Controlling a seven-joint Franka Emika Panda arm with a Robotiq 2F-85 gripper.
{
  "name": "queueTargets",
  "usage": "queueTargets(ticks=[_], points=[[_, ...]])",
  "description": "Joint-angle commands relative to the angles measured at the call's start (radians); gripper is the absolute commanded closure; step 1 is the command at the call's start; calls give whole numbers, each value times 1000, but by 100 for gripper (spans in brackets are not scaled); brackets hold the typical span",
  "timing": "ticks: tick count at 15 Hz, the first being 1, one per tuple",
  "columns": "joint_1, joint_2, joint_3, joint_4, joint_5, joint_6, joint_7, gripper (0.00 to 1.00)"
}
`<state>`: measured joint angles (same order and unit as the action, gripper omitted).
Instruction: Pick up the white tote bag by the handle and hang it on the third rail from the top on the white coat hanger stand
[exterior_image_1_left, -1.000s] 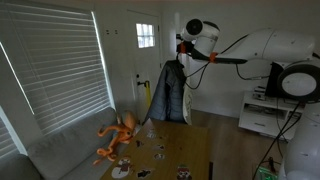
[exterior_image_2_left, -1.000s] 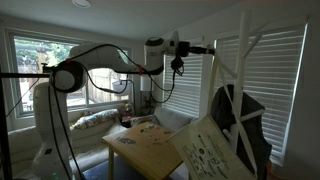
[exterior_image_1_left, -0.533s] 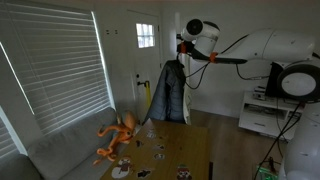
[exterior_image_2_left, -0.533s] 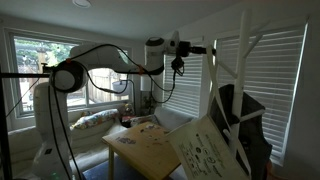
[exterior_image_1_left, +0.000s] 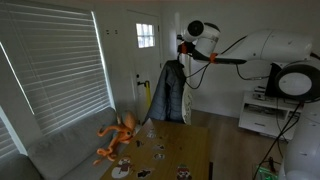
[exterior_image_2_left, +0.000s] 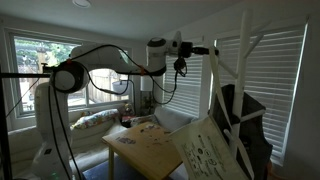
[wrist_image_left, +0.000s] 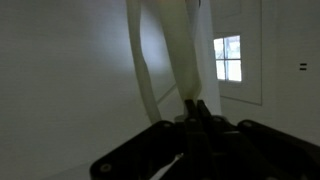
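White handle (wrist_image_left: 182, 50) of the tote bag (exterior_image_2_left: 205, 152) sits pinched in the tool (wrist_image_left: 197, 108).

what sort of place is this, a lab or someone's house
Probably a home living room: a grey couch, slatted window blinds and a white front door with a small window.

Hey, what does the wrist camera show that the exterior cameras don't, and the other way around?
Only the wrist view: the white handle straps up close, running into the gripper, which looks closed on them. Only the exterior views: the orange octopus toy, the window blinds, a hanging dark jacket and the wooden table. Shared: the gripper and the paned door window.
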<state>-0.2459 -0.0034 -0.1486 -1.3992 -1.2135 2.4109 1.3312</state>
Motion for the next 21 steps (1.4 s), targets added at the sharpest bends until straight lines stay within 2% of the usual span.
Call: queueTargets(ticks=[1, 7, 12, 15, 18, 21], points=[[-11, 44, -12, 46, 60, 84, -30, 99], [-15, 52, -19, 39, 138, 136, -79, 99], [-29, 38, -39, 34, 279, 147, -205, 99], [-41, 52, -46, 41, 410, 188, -315, 99], [-52, 59, -46, 41, 588, 220, -469, 99], [-60, 62, -45, 48, 759, 208, -625, 99]])
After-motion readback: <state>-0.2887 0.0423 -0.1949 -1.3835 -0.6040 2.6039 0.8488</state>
